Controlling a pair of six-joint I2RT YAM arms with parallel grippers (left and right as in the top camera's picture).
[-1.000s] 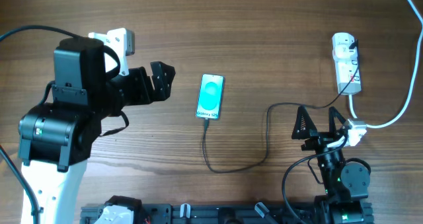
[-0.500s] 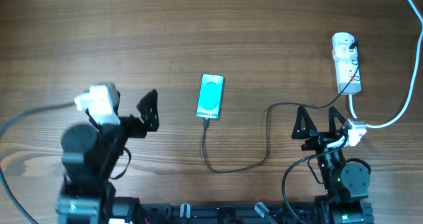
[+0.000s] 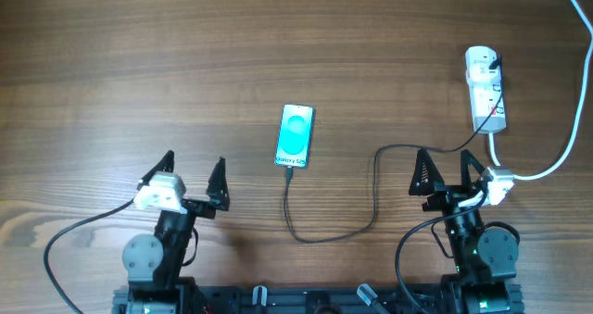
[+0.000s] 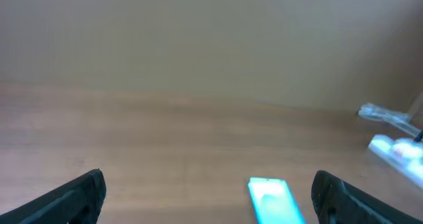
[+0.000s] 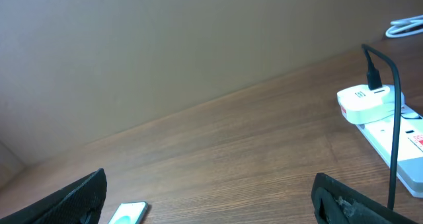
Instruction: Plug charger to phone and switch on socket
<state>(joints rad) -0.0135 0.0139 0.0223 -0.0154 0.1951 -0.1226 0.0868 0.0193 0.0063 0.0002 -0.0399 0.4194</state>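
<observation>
The phone [image 3: 296, 135] lies face up mid-table, its teal screen lit. The charger [image 3: 374, 189], a thin black cable, touches the phone's near edge, loops toward the front and runs right to a black plug in the white socket [image 3: 485, 87] at the far right. My left gripper [image 3: 194, 165] stands open near the front left, well short of the phone. My right gripper [image 3: 446, 159] stands open at the front right, beside the cable. The left wrist view shows the phone [image 4: 274, 201] between the open fingers [image 4: 76, 197]. The right wrist view has the socket [image 5: 390, 128] and the phone [image 5: 129, 214].
A thick white cable [image 3: 559, 157] curves from the socket's near end off the top right corner. A black rail [image 3: 306, 300] runs along the table's front edge between the two arm bases. Bare wood lies left of the phone.
The left arm has pulled back from its raised reach beside the phone down to the front left of the table, jaws still open. The right arm, phone and cable have not moved.
</observation>
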